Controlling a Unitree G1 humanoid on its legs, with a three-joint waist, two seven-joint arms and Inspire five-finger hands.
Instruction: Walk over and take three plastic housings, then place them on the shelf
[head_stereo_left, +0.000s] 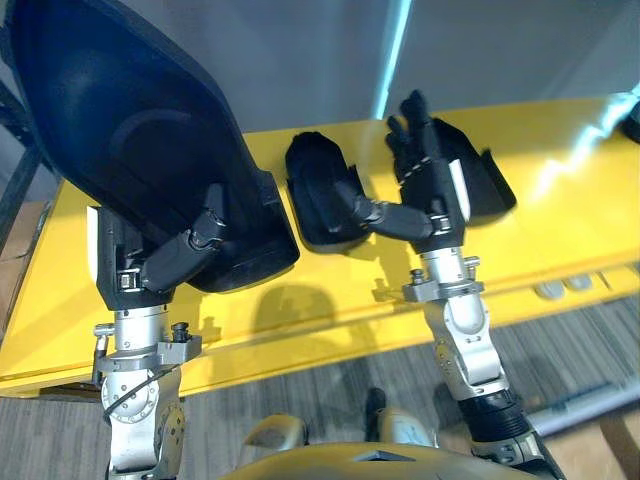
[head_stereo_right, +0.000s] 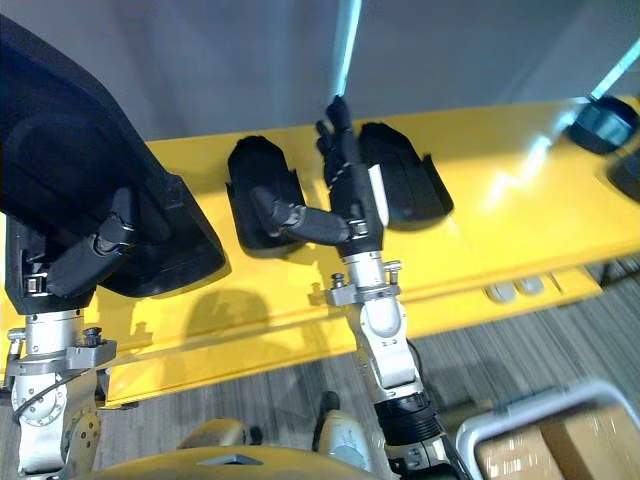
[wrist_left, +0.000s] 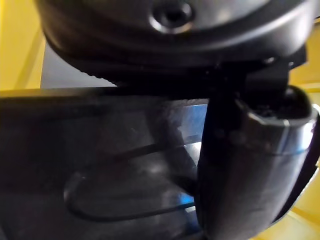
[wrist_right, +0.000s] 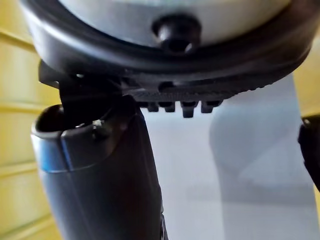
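i log the left hand (head_stereo_left: 180, 256) curled round a raised housing (head_stereo_left: 130, 130), the right hand (head_stereo_left: 430, 175) straight-fingered between one housing (head_stereo_left: 315, 185) at its thumb and another housing (head_stereo_left: 487, 185) beside its fingers on the yellow surface (head_stereo_left: 560, 235) — taking stage, i judge — next it must close on either.

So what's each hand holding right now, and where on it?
The left hand grips the large black housing near its lower end, thumb across its front. The right hand holds nothing, fingers straight.
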